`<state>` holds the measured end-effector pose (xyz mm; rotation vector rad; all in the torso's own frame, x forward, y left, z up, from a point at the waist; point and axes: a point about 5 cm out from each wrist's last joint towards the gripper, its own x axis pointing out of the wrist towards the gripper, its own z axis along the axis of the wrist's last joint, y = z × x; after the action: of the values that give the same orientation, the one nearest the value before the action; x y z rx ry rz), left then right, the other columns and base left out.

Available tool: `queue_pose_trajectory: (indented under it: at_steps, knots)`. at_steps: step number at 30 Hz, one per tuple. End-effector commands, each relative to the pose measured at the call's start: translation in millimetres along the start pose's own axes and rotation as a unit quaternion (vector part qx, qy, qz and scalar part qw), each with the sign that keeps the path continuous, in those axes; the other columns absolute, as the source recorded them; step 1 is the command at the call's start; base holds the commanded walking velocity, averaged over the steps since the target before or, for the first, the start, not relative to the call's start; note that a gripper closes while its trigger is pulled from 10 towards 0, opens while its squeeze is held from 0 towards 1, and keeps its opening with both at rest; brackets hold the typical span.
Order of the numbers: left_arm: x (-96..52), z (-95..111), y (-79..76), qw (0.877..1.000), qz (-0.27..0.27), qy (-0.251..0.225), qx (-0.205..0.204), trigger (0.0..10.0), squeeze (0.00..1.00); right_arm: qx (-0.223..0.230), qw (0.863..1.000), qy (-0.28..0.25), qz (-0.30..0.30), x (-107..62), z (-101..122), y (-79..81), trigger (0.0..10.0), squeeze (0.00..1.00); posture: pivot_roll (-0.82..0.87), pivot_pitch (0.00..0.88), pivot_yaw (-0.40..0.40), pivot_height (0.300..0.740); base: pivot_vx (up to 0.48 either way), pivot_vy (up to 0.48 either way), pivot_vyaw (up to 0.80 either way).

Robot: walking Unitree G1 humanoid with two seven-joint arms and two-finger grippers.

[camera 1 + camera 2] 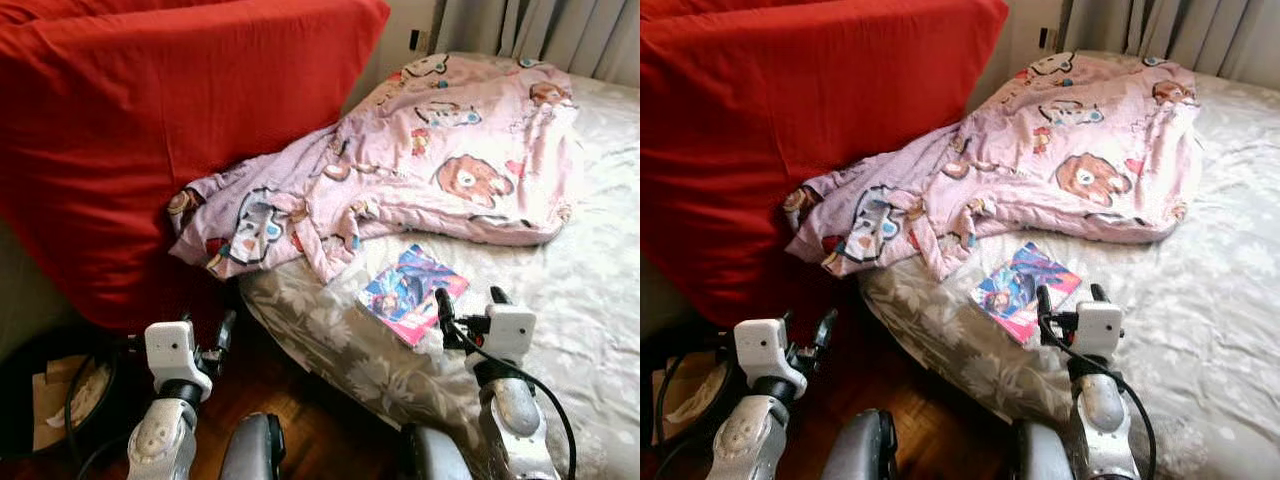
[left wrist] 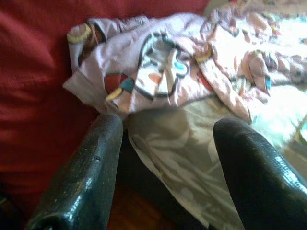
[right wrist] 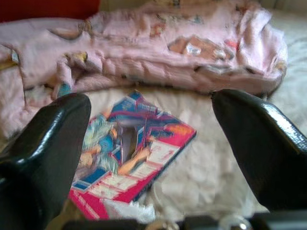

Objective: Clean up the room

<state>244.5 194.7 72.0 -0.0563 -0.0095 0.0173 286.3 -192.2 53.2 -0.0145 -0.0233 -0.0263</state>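
We stand at the corner of the bed [image 1: 600,300], and our right gripper [image 1: 470,305] hangs just at the near edge of the booklet [image 1: 412,292], jaws spread wide with nothing in them; the right wrist view looks forward and down on the bright cover between the two fingers, so we judge the arm is lined up to pick it up as the first thing to tidy. The booklet lies flat on the grey sheet, just beside the lower hem of the pink blanket [image 1: 440,160], which is crumpled across the bed with one end draped against the red cushion [image 1: 170,130] leaning at the bedside. Our left gripper [image 1: 205,345] is held high over the wooden floor [image 1: 310,420] by the bed corner, jaws also open and empty, pointing toward the blanket's trailing end. To the left on the floor sits a dark bin [image 1: 20,400] with what looks like crumpled paper inside, a likely place for rubbish.
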Motion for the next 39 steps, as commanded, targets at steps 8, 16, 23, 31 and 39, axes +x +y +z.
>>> queue_pose_trajectory:
  at_steps: [8,16,23,31,39]
  knots:
    - [-17.8,7.0,3.6,1.0,0.007,0.007,-0.002,10.0,0.0,0.015,0.999,-0.003,0.033,11.1,16.2,18.6,10.0,0.0,0.15,0.205,0.05,0.589,0.0,0.0,0.0]
    - [-22.5,17.6,-6.4,1.0,0.014,-0.003,-0.015,10.0,0.0,0.005,0.999,-0.019,0.036,3.0,33.6,8.3,10.0,0.0,0.12,0.268,0.009,0.589,0.0,0.0,0.0]
    - [-18.8,20.0,-10.6,1.0,0.02,-0.009,-0.022,10.0,0.0,0.005,0.999,0.015,0.038,13.6,32.7,8.0,10.0,0.0,0.11,0.268,-0.02,0.589,0.0,0.0,0.0]
    - [-11.5,33.0,-0.5,0.999,0.038,-0.033,-0.011,10.0,0.0,0.036,0.993,0.1,0.051,42.5,16.5,23.7,10.0,0.0,0.14,0.237,-0.045,0.589,0.0,0.0,0.0]
    - [-5.1,37.9,2.3,0.998,0.038,-0.039,-0.006,10.0,0.0,0.015,0.98,0.19,0.058,51.6,-1.2,39.7,10.0,0.0,0.15,0.231,-0.035,0.589,0.0,0.0,0.0]
